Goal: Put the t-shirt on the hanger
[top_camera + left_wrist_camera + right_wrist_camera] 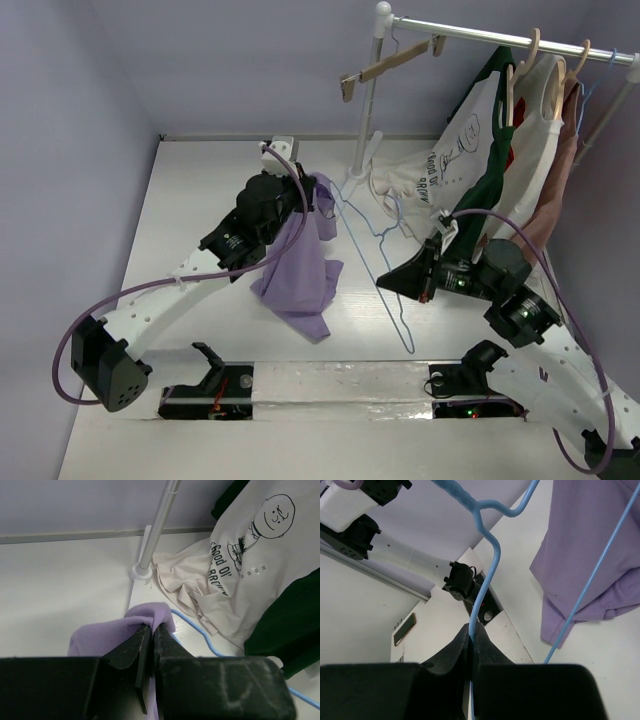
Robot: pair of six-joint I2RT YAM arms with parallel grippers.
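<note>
Left side: the left pincer [318,190] is clamped shut on a fold of the t-shirt [300,275], which hangs beneath it.
Right side: the right pincer [385,283] is squeezed tight on the hanger [491,575], whose wire rises ahead of it to the hook.
Hard to see: from above, the left fingertips are buried in purple cloth.
Left wrist only: blue wire passes just beyond the tips, in front of a white printed shirt [240,565].
Right wrist only: the t-shirt lies to the right of the pincer, with one wire crossing it; whether they touch, I cannot tell.

white table [200,190] | rack base [361,180] standing | white printed shirt [425,180], hem bunched | t-shirt [300,280], lower end resting
</note>
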